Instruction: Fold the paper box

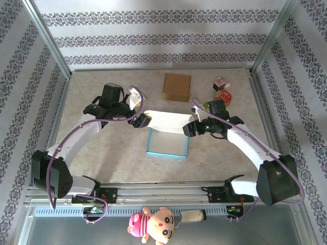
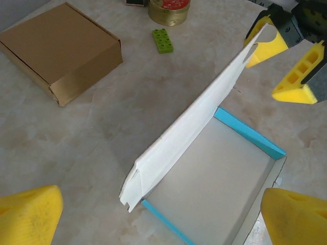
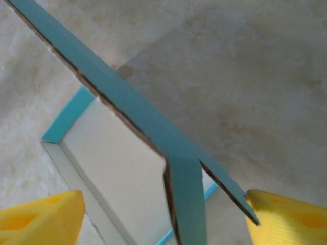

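The paper box [image 2: 209,173] is thin card, dull white inside, smooth blue outside. The tabletop [image 2: 102,132] looks like smooth pale stone.

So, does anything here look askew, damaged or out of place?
Only the paper box: its lid stands tilted up, not folded shut, with one end tab jutting out loose. Nothing looks spilled or torn.

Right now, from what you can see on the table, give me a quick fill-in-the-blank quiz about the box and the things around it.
1. The paper box has ____ edges.
2. Its white lid stands ____, not closed.
3. The closed cardboard box at the far side of the table is ____ in colour.
4. The toy brick beside the tin is ____.

Missing words: blue; open; brown; green.
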